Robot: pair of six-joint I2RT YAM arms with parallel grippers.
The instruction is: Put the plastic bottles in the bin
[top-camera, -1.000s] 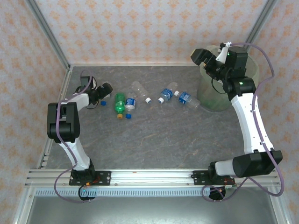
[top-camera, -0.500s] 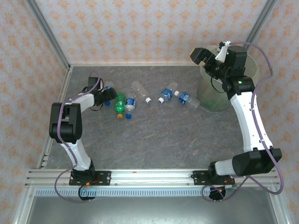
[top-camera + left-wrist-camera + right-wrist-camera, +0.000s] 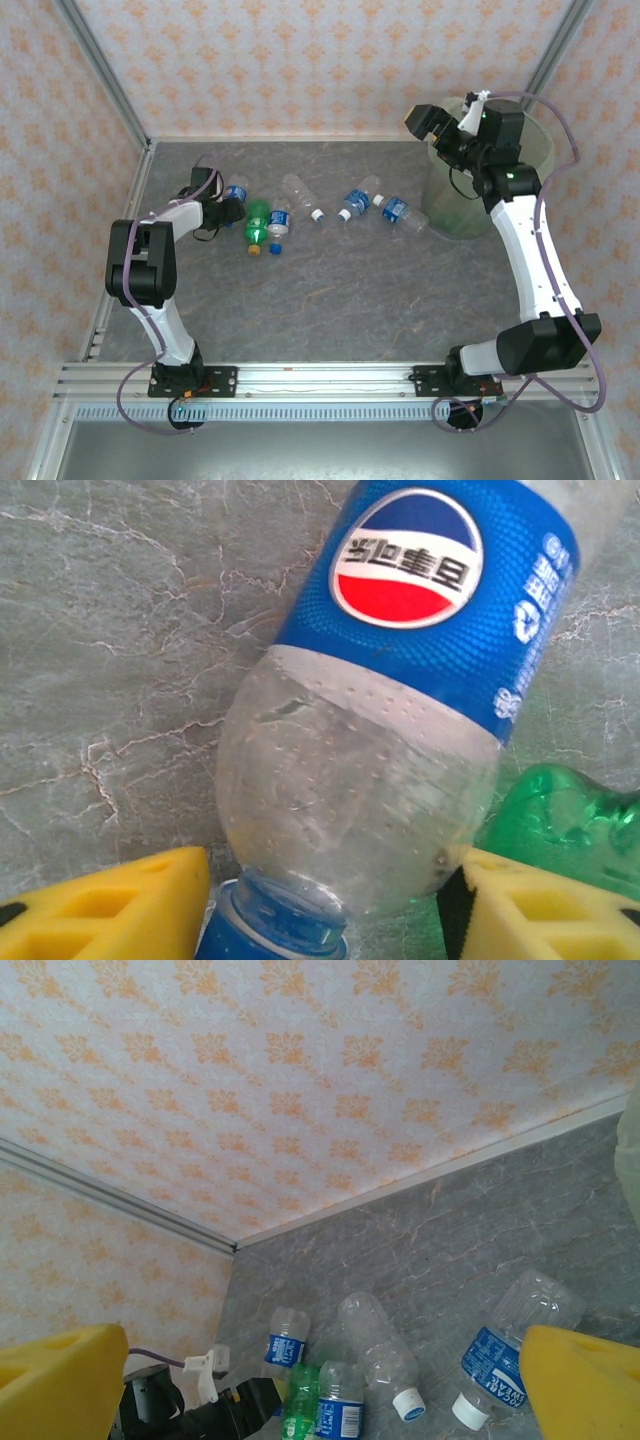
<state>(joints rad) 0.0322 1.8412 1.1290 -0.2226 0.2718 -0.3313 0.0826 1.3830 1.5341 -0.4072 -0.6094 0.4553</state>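
A clear plastic bottle with a blue Pepsi label [image 3: 430, 590] and blue cap [image 3: 275, 930] lies on the table. My left gripper [image 3: 325, 905] is open around its neck. The right finger [image 3: 545, 910] touches the shoulder, and a sliver of table shows between the left finger [image 3: 110, 910] and the cap. From above, this gripper [image 3: 222, 207] sits at the far left beside that bottle [image 3: 237, 191]. A green bottle [image 3: 257, 222] lies next to it. The pale-green bin [image 3: 455, 205] stands at the back right. My right gripper [image 3: 428, 128] hangs open and empty by the bin's left rim.
More bottles lie across the back of the table: a blue-labelled one [image 3: 279, 220], a clear one [image 3: 300, 193], and two near the bin [image 3: 358, 200] [image 3: 400, 213]. An orange cap [image 3: 256, 249] and a blue cap [image 3: 273, 248] sit on their bottles. Metal posts and patterned walls close off the back.
My left gripper has swung over the Pepsi bottle's neck and its jaws have narrowed around it. The right arm has barely moved.
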